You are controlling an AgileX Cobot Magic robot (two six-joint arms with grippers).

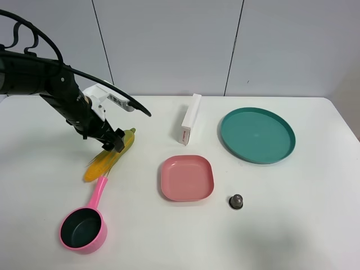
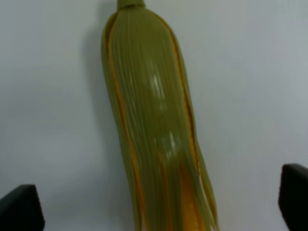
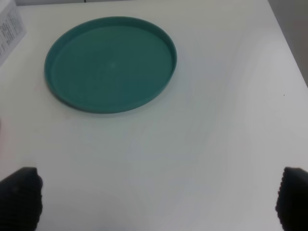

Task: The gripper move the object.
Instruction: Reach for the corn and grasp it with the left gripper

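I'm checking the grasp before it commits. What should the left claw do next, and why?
Probably ease down a little and close on the corn cob. The left claw is open over it, and in the wrist view its fingers stand wide apart on either side of the husk, with the cob centred between them and not yet gripped.

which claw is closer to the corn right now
Left. The left claw hangs right over the corn cob, open, a finger on each side. The right claw is far off, only facing the teal plate from a distance.
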